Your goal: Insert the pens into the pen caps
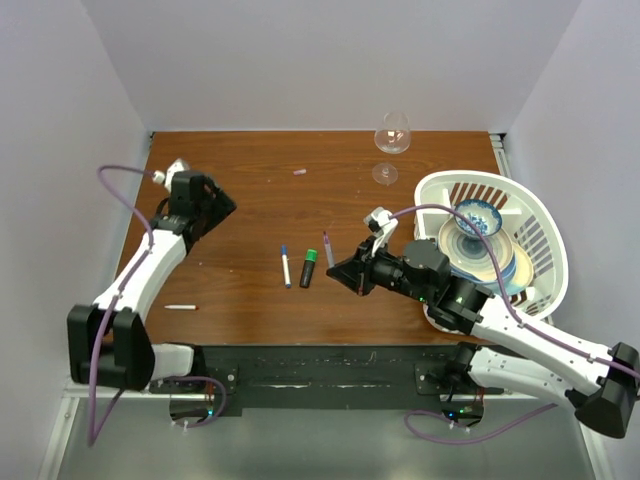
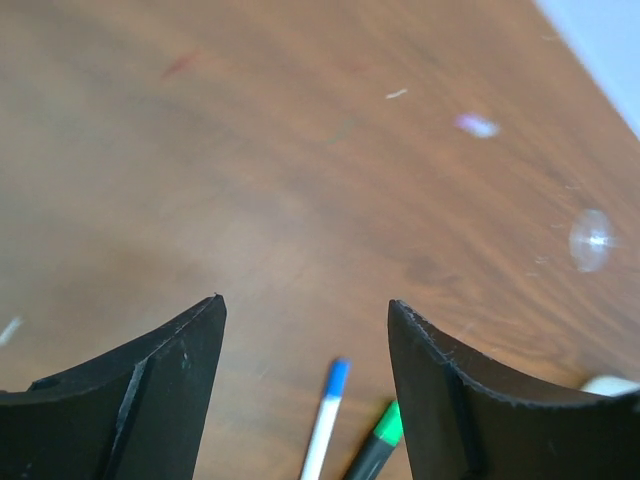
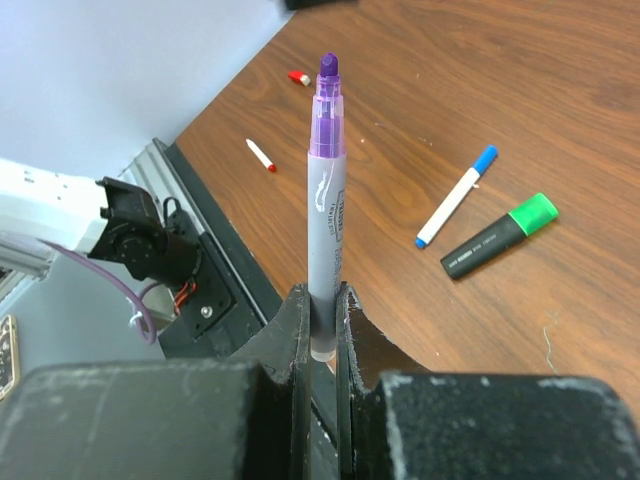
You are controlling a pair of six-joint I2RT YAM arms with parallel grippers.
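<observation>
My right gripper [image 3: 320, 295] is shut on the thin grey pen [image 3: 327, 200], whose purple tip points up; in the top view the gripper [image 1: 345, 268] holds this pen [image 1: 327, 245] just above mid-table. A white pen with a blue end [image 1: 285, 266] and the black marker with a green end [image 1: 309, 268] lie side by side to its left. Another white pen with a red tip [image 1: 180, 307] lies near the front left. A small red cap [image 3: 298, 77] lies beyond it. A pale pink cap [image 1: 299, 172] lies far back. My left gripper [image 1: 226, 208] is open and empty above the table [image 2: 305, 305].
A wine glass [image 1: 392, 135] stands at the back right. A white basket [image 1: 535, 215] holding stacked plates and a bowl sits at the right edge, against my right arm. A black rail runs along the table's front edge [image 1: 320, 365].
</observation>
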